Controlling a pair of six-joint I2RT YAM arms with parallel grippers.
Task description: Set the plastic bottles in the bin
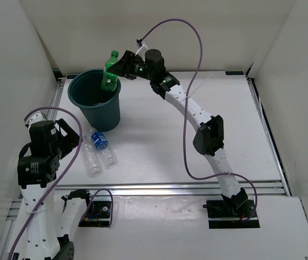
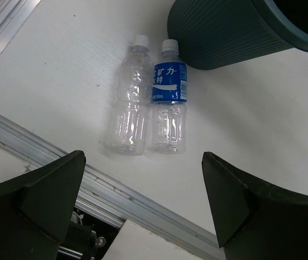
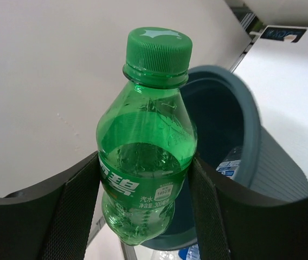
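Between the fingers of the right gripper (image 3: 143,179) sits the bright green bottle (image 3: 148,124), pinched across its label band just below the shoulder, cap up. Just below and a bit ahead of that gripper is the open mouth of the dark green bin (image 1: 102,111), so the bottle looks pretty much lined up for a drop. Deeper inside the bin another labelled bottle (image 3: 229,165) peeks out, only partly visible.

Over on the other side, the left gripper (image 2: 143,162) hangs with its fingers spread wide and nothing between them. Straight below and ahead of it, the plain clear bottle (image 2: 129,103) and the blue-label bottle (image 2: 170,103) lie flat on the white table (image 2: 262,119). They're side by side, seemingly touching, with caps pointing away toward the bin wall.

Handling-wise these look like thin, light, squashy plastic, round and slick, so they'd likely roll or pop out if nipped near the cap or base. Best bet is probably a gentle squeeze across the ribbed middle of the body, fingers crossing the long axis.
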